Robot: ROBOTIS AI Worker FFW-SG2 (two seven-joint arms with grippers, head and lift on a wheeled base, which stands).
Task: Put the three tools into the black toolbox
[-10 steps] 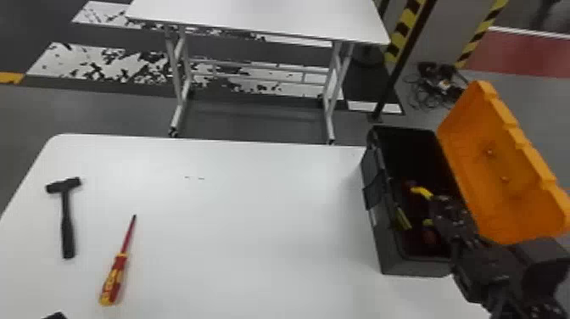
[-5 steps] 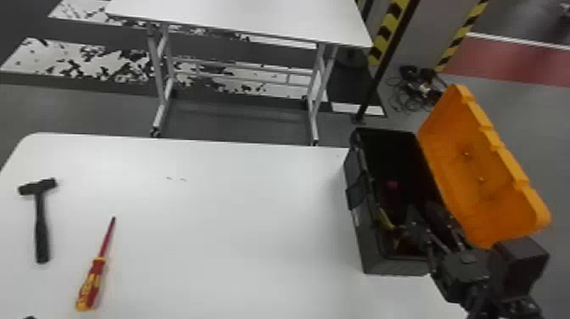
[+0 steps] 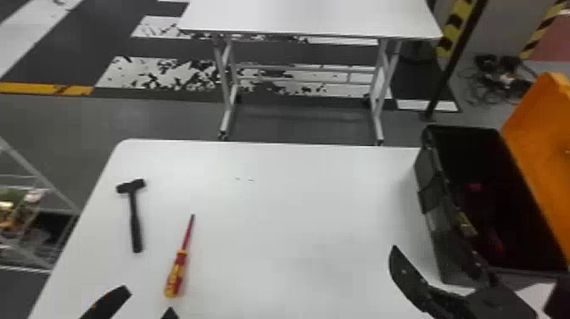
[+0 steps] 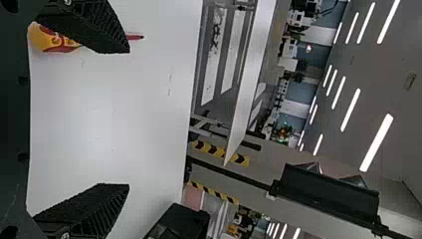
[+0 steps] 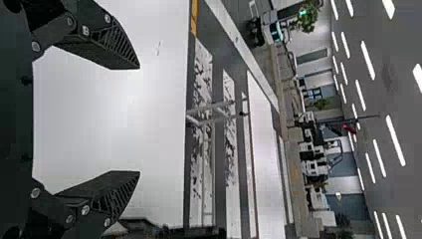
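The black hammer [image 3: 135, 220] lies on the white table's left side, with the red-and-yellow screwdriver [image 3: 177, 271] to its right. At the right stands the black toolbox [image 3: 441, 237], lid raised; dim red and yellowish bits show inside, their shapes unclear. My left gripper [image 3: 138, 303] is at the bottom edge, just nearer than the screwdriver. My right gripper [image 3: 439, 258] is at the toolbox's near left corner. In the left wrist view, my left gripper [image 4: 129, 118] is open and empty, one finger overlapping the screwdriver [image 4: 50, 40]. My right gripper [image 5: 140, 119] stands open and empty in its wrist view.
The toolbox's orange lid [image 3: 547, 140] leans open on its right side. Beyond the work table [image 3: 297, 203] stands a second white table [image 3: 309, 17]. A wire rack [image 3: 25, 216] is off to the left.
My right gripper has come out of the toolbox toward the left and is open. My left gripper has come further into the head view at the bottom left. The head view has shifted.
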